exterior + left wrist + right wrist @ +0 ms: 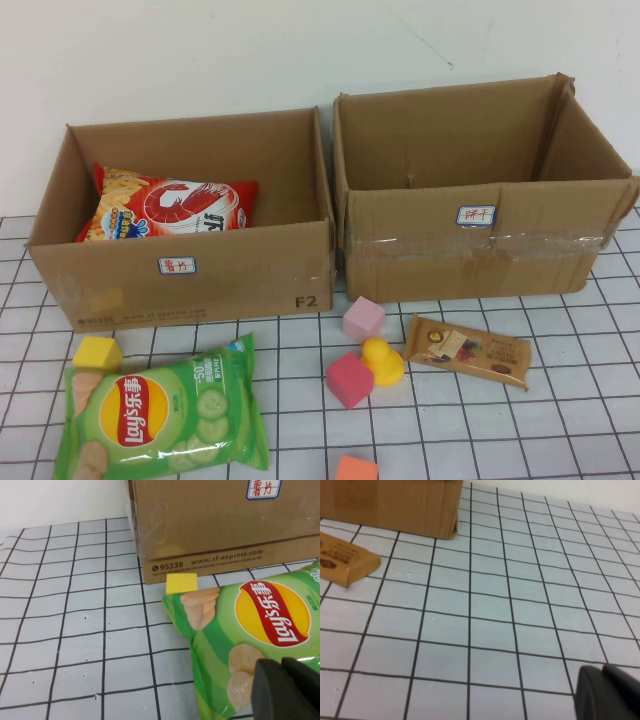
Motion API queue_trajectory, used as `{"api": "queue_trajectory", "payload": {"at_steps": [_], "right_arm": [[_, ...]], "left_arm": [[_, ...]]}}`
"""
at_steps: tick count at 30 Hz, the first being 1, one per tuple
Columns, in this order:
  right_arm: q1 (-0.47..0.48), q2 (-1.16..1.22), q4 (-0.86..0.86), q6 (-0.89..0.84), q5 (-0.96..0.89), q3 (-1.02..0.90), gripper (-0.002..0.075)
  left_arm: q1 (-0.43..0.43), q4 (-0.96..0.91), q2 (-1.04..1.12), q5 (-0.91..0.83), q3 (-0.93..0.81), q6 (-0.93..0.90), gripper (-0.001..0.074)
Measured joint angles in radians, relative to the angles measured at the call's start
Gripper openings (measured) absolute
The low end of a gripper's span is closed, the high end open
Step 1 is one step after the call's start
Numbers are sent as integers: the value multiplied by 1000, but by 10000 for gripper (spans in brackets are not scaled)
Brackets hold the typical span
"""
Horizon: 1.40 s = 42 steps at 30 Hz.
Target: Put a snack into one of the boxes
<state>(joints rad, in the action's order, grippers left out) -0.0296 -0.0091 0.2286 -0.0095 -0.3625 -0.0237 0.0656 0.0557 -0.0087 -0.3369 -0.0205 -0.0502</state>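
A green Lay's chip bag lies flat on the gridded table in front of the left cardboard box. A red shrimp-chip bag leans inside that box. A brown snack bar lies in front of the empty right box. Neither gripper shows in the high view. My left gripper is shut and empty, well above the table, in front of the green bag, away from the left box. My right gripper is shut and empty over bare table, apart from the bar and the right box.
A yellow cube sits by the green bag's far corner and also shows in the left wrist view. A pink cube, a magenta cube and a yellow toy cluster mid-table. An orange block lies at the front edge.
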Motion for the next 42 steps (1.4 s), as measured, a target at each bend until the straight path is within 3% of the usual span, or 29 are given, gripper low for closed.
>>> {"api": "queue_trajectory", "payload": {"at_steps": [36,42], "right_arm": [[0,0,53,-2,-2,0,-1],[0,0,70,-2,92,-4,-1]], "left_arm": [[0,69,0,0,0,0,-1],[0,83,0,57,-6,0,-1]]}}
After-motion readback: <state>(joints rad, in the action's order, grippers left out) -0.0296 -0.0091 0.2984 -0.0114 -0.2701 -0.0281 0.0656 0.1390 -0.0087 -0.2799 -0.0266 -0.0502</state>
